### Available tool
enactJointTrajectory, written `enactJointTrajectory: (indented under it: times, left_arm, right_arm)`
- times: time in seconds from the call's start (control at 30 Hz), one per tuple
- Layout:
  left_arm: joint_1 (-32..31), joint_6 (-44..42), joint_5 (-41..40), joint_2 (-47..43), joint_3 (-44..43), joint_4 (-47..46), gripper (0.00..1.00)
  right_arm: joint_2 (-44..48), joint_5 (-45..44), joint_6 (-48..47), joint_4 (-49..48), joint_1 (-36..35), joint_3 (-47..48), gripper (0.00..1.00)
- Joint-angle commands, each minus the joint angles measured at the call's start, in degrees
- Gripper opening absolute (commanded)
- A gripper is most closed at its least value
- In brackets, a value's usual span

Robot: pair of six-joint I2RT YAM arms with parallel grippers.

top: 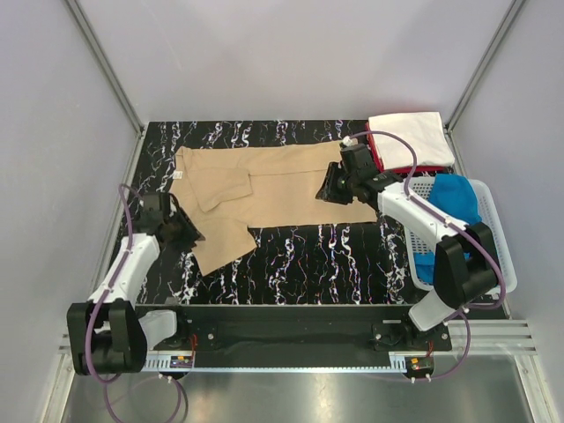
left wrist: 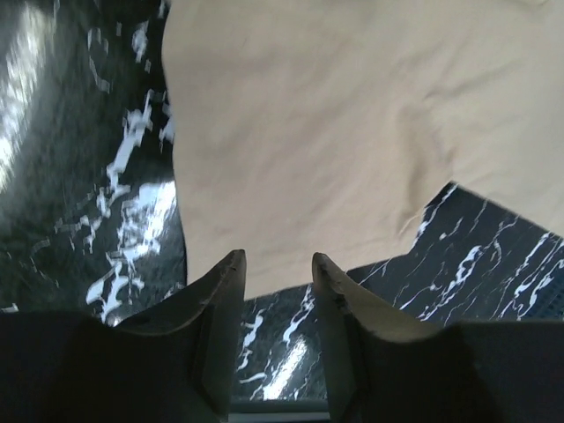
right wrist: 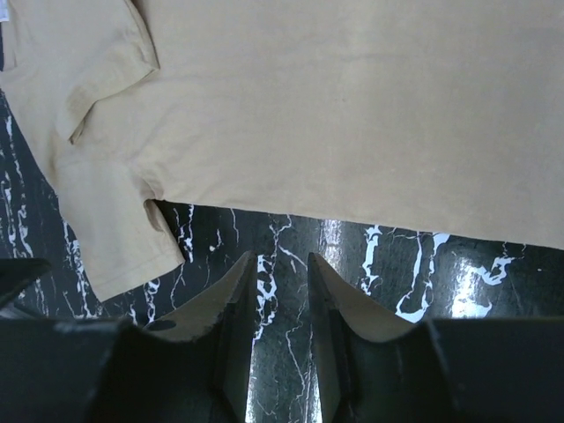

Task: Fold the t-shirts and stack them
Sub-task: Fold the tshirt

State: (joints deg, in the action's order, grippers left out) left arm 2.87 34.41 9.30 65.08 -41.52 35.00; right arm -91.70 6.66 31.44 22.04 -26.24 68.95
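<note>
Item: tan shirt (top: 264,189), spread flat on the desk (top: 308,256), long axis running left to right, collar end to the left, hem end to the right; far sleeve folded in over the body, near sleeve sticking out toward the arms at the left. Left tool (top: 181,231): fingers a narrow gap apart, nothing between them, low over the desk just beside the near sleeve, whose edge lies straight ahead of its tips. Right tool (top: 330,189): likewise slightly parted and empty, at the hem end, the shirt's near long edge just beyond its tips. Each arm is nearest its own end of the shirt, so a fold along the long axis would likely need both. Also present: white shirt (top: 407,137) folded on a red shirt (top: 414,169) at the far right corner; blue shirt (top: 454,198) in the basket (top: 493,238), right.
</note>
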Motion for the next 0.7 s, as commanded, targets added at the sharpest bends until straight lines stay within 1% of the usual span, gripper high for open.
enactJointTrajectory:
  times: [0.0,0.07,0.1,0.2,0.23,0.33,0.43,0.6,0.67]
  left_arm:
    - [-0.85,5.73,0.73,-2.5,5.12,-0.47,0.36]
    - [-1.11,6.8,-1.56,-2.76,8.36,0.5,0.34]
    - [-1.64,8.11,-5.57,-2.68,8.99,1.29,0.34]
    - [-6.12,9.61,-9.03,-2.15,7.25,3.66,0.32]
    - [-7.43,10.05,-13.65,-1.8,6.8,4.54,0.32]
    - [-9.19,11.72,-17.2,-1.88,6.45,7.09,0.34]
    - [-10.95,14.45,-18.26,-1.8,8.73,6.75,0.37]
    - [-13.07,15.77,-20.11,0.92,8.91,6.04,0.39]
    - [-13.42,15.86,-20.11,1.36,9.08,4.21,0.39]
  right_arm:
    - [5.03,2.57,1.08,-3.23,-0.04,-1.36,0.36]
    - [6.79,2.75,1.08,-3.5,0.05,-2.41,0.37]
    - [7.32,2.75,1.17,-3.67,-0.04,-2.76,0.36]
    - [8.99,2.23,0.82,-3.94,0.05,-3.73,0.37]
    - [9.26,2.05,0.73,-3.85,0.05,-3.91,0.37]
    - [10.22,1.61,0.38,-3.85,-0.04,-4.52,0.37]
    - [10.84,1.26,0.2,-4.11,-0.04,-5.05,0.37]
    - [10.32,1.87,0.11,-4.2,0.13,-4.79,0.38]
    - [10.23,1.96,0.2,-4.38,0.05,-5.05,0.38]
